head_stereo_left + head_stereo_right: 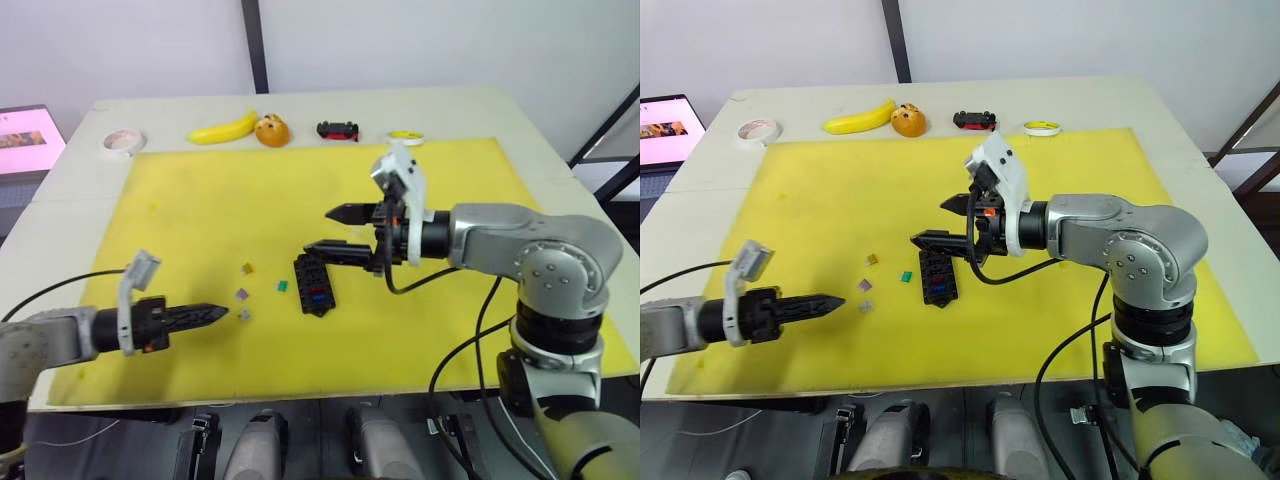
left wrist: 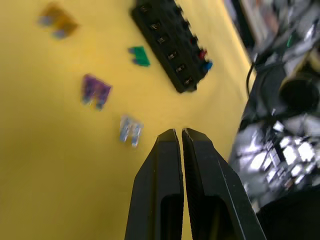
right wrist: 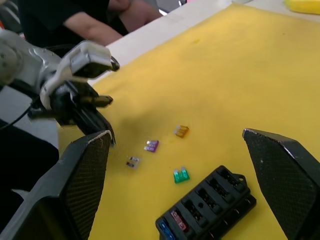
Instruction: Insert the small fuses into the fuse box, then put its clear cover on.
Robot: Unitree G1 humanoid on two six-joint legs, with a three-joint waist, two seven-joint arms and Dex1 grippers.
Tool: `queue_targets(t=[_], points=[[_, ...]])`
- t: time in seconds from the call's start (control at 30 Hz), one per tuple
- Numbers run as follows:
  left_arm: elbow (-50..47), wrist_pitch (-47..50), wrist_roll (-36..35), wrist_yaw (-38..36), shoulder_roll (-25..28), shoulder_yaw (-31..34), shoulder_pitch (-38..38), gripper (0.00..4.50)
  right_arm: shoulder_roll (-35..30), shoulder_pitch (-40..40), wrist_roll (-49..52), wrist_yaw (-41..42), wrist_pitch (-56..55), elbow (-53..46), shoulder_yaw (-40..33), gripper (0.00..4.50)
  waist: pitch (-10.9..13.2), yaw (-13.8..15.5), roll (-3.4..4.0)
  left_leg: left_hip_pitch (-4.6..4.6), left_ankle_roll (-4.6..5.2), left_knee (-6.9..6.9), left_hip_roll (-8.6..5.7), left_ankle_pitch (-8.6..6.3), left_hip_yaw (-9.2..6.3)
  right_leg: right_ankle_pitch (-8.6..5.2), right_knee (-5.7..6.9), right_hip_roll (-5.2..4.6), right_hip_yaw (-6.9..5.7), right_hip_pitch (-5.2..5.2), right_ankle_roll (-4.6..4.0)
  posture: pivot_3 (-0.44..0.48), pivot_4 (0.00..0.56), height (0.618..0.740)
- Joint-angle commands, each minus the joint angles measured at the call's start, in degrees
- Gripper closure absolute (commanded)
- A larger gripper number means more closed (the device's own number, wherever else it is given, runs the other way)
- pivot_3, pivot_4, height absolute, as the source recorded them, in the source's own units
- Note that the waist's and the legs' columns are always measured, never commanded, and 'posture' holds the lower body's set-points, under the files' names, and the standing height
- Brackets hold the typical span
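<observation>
- The fuse box (image 1: 314,284) lies flat on the yellow mat (image 1: 200,190), near its middle, its long axis running from the far side toward the robot with a slight slant; a red fuse (image 3: 178,220) and a blue fuse (image 3: 165,230) already sit in slots at its near end.
- Four loose fuses lie on the mat just to the robot's left of the box: the green fuse (image 1: 283,286) closest to it, then the amber fuse (image 1: 248,268), the purple fuse (image 1: 241,294) and the pale clear fuse (image 1: 244,314).
- The left gripper (image 1: 222,314) has its fingers pressed together on nothing, tips pointing toward the box; the pale clear fuse lies just beyond the tips, and below them, with a clear gap.
- The right gripper (image 1: 338,231) hovers wide open and empty above the far end of the box, with one finger above the other.
- Judging by this, the left arm is the nearer one to the loose fuses, and its fingers would have to part before taking the pale clear one.
- I cannot pick out the clear cover with any certainty.
- The mat covers a pale table (image 1: 560,140); along its far edge lie a tape roll (image 1: 122,142), a banana (image 1: 224,129), an orange fruit (image 1: 272,130), a toy car (image 1: 338,130) and a yellow disc (image 1: 405,137), all well apart from the work.
- A person's arm (image 3: 95,22) rests beyond the table edge in the right wrist view.
</observation>
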Motion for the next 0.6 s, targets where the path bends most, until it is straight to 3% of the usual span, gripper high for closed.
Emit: queue_targets(t=[0.03,0.07,0.3,0.47,0.6], points=[[0.4,5.1,-5.4,0.0,1.1,5.6,3.8,3.77,-4.7,-0.6,-0.2,4.0,-3.7,-3.6,2.6,0.00,0.0,0.0,0.00,0.00,0.01,0.00,-0.03,0.00,0.00,0.00,-0.01,-0.01,0.00,0.01,0.00,0.000,0.150,0.740],[0.8,6.7,-6.8,0.3,1.1,6.9,5.0,3.51,-6.3,-0.6,-0.4,5.3,-4.7,-4.0,3.3,0.00,0.0,0.0,0.00,-0.02,0.02,0.00,-0.03,-0.01,0.02,0.00,-0.03,-0.03,0.00,0.01,0.01,0.000,0.150,0.740],[4.9,12.2,-12.2,8.9,-3.5,11.4,6.7,0.03,-15.9,-0.3,-3.9,13.0,-12.4,-5.2,8.5,0.00,0.0,0.2,-0.02,0.03,0.05,0.06,-0.02,-0.03,-0.04,0.00,-0.04,-0.09,-0.06,0.10,0.01,0.000,0.150,0.740],[12.6,15.9,-18.5,18.3,-7.5,12.7,1.9,0.03,-18.4,-0.4,-5.5,15.6,-15.8,-5.3,10.0,0.00,0.0,0.2,-0.01,0.03,0.05,0.06,-0.01,-0.03,-0.05,0.00,-0.04,-0.09,-0.06,0.10,0.01,0.000,0.150,0.740],[16.7,18.5,-24.0,25.7,-9.6,10.0,-1.6,0.03,-18.9,-0.8,-6.5,16.0,-16.7,-5.0,10.6,0.00,0.0,0.4,-0.07,0.02,0.04,0.10,-0.03,-0.03,-0.06,0.01,-0.03,-0.13,-0.07,0.11,0.02,0.000,0.150,0.740]])
